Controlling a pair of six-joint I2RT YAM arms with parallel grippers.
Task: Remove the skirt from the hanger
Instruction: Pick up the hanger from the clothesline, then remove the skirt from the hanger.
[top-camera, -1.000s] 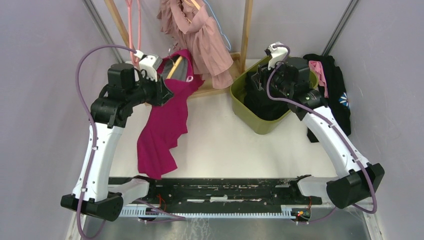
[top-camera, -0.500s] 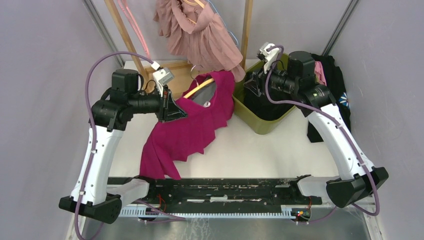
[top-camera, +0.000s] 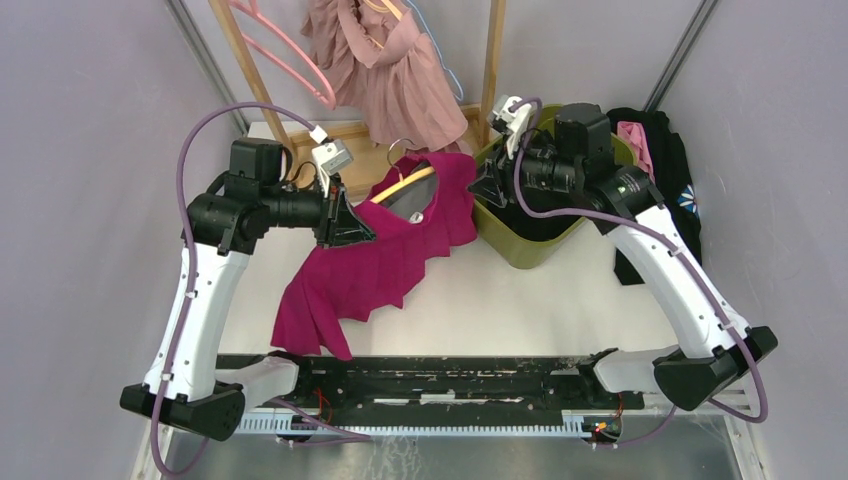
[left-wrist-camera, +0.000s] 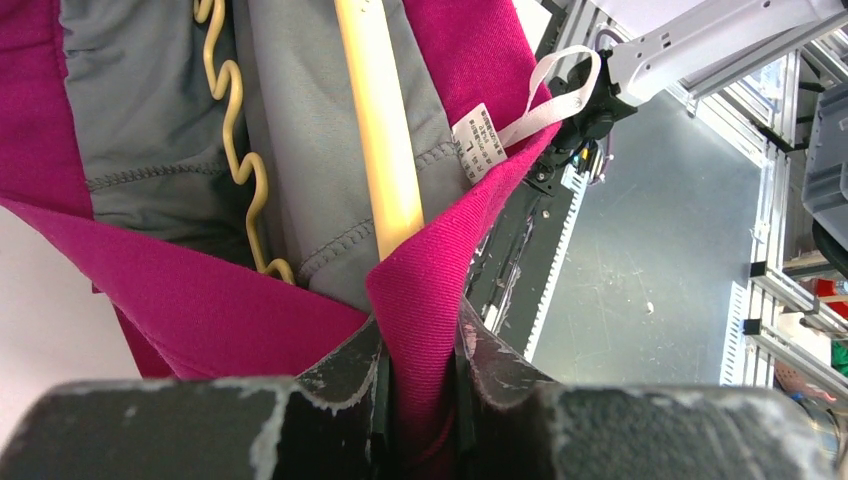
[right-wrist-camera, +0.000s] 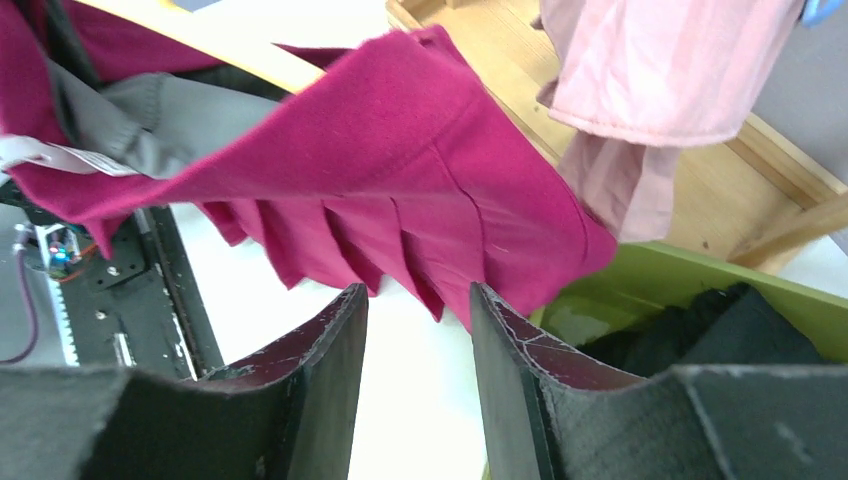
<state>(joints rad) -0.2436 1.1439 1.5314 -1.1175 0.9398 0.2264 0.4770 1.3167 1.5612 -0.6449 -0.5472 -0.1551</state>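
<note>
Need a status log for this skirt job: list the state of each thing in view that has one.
magenta pleated skirt: on the hanger, waist edge pinched.
yellow wooden hanger: inside the skirt's waist.
left pincer: shut on the skirt.
right pincer: open, empty, beside the skirt.
olive-green plastic bin: upright, dark clothes inside.
pink ruffled dress: hanging up.

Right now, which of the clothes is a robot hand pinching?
The magenta skirt, clamped in the left gripper. The pale pink garment only hangs on the rack, with no gripper on it.
</note>
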